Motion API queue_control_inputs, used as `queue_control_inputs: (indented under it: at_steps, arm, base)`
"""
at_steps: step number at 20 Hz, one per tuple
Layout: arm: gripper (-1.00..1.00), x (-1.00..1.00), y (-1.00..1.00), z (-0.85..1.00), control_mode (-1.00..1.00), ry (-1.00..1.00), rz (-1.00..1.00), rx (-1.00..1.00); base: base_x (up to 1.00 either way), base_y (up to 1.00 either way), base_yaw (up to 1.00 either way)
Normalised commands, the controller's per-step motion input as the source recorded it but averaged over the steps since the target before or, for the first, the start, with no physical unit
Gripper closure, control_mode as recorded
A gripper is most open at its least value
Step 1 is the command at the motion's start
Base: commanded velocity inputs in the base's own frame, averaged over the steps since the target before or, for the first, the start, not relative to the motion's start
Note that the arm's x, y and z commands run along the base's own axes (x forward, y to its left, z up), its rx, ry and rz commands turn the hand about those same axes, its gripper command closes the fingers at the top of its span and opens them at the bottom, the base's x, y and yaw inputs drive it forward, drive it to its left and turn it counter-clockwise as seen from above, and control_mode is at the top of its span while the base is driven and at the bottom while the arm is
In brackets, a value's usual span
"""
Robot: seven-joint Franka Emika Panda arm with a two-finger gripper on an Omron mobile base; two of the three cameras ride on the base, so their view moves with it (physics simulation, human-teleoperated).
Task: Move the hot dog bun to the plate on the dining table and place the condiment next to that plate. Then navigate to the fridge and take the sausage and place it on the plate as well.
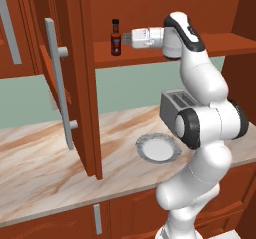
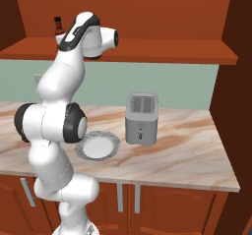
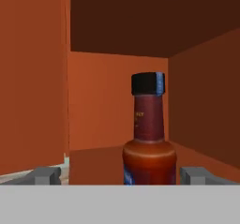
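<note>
On the left hangs the open cabinet door (image 1: 60, 83). Next, the condiment (image 1: 116, 37) stands upright on the cabinet shelf (image 1: 140, 57), and my claw (image 1: 126, 37) sits level with it, spread to its full width, fingertips (image 3: 46, 175) just short of the bottle, gripping nothing. Below on the marble worktop (image 1: 40, 158) lie a pale grey plate (image 1: 158, 148) and, rightmost, a toaster (image 2: 141, 118).

shelf (image 1: 150, 58): room around condiment (image 1: 116, 37) | left: open cabinet door (image 1: 65, 78) blocks
</note>
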Motion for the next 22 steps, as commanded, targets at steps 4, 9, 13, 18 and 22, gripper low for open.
queue_control_inputs:
  at_steps: [4,9,13,18,22]
  arm:
    - [-1.0,0.18,0.04,0.02,-1.0,-0.01,0.06,-0.02]
    - [-1.0,0.1,0.04,0.0,-1.0,-0.03,0.01,-0.04]
    - [-1.0,-0.17,0.24,0.0,-1.0,0.0,0.01,-0.02]
    - [-1.0,-0.01,0.21,0.0,-1.0,0.0,0.02,0.0]
    - [-1.0,0.04,0.16,0.0,-1.0,-0.01,0.01,-0.03]
  base:
    - [0.0,0.0,0.0]
    - [0.0,0.0,0.0]
    - [0.0,0.0,0.0]
    - [0.0,0.0,0.0]
    - [0.0,0.0,0.0]
